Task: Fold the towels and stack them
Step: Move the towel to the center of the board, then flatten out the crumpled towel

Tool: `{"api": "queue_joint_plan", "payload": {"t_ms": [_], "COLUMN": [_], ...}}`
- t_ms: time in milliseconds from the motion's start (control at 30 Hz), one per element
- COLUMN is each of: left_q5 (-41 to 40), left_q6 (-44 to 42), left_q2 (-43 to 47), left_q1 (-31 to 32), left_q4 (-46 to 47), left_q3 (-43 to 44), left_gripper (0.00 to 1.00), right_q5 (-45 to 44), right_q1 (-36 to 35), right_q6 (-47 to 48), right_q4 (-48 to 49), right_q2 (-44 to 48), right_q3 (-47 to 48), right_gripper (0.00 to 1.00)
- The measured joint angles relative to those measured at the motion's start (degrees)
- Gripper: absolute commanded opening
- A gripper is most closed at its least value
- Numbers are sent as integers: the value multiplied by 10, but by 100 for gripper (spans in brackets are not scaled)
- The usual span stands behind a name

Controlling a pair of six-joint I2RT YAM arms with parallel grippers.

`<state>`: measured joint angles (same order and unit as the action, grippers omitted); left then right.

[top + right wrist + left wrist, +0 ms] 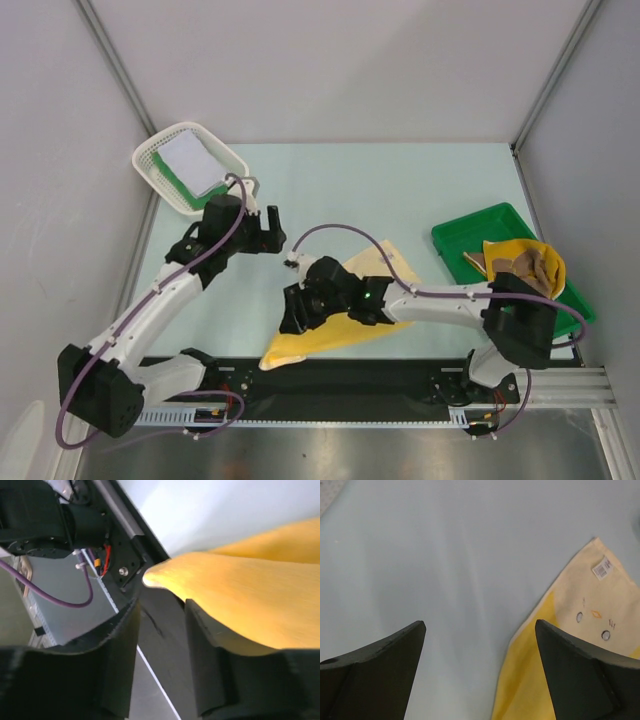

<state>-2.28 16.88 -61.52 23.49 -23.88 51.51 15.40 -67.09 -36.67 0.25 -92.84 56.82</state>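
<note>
A yellow towel (388, 262) lies partly folded on the pale table, its near corner (278, 354) reaching over the black rail. My right gripper (293, 314) hovers low over the towel's left edge. In the right wrist view its jaws stand apart (162, 615), with the towel (240, 590) lying beside the right finger and nothing between them. My left gripper (272, 232) is open and empty above bare table to the far left of the towel. In the left wrist view (480, 630) the towel's cream side with a printed face and label (590, 610) lies by the right finger.
A white basket (160, 155) at the back left holds folded white and green towels (195, 165). A green tray (462, 238) at the right holds crumpled yellow and brown towels (527, 265). The black mounting rail (380, 378) runs along the near edge. Frame walls enclose the table.
</note>
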Motion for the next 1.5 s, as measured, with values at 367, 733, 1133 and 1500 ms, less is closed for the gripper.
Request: {"api": "queue_joint_plan", "payload": {"t_ms": [367,733,1133,1500], "left_q5": [110,115,93,54], "left_q6": [-75,-144,-179,-184], "left_q2": [-275,-562,-696,-709], "left_q1": [77,190,242,250], "left_q4": [-5,-23,-35,-35], "left_q3": [181,406,519,536], "left_gripper": [79,75,73,74], "right_q5": [-265,-377,-319,-272], "right_q1": [136,329,497,491], "right_q6": [-114,-279,-264,-267], "right_q4": [-211,-421,-401,-350], "right_q2": [294,460,461,443], "right_q3": [-94,-241,-298,-351], "right_gripper": [46,50,41,45]}}
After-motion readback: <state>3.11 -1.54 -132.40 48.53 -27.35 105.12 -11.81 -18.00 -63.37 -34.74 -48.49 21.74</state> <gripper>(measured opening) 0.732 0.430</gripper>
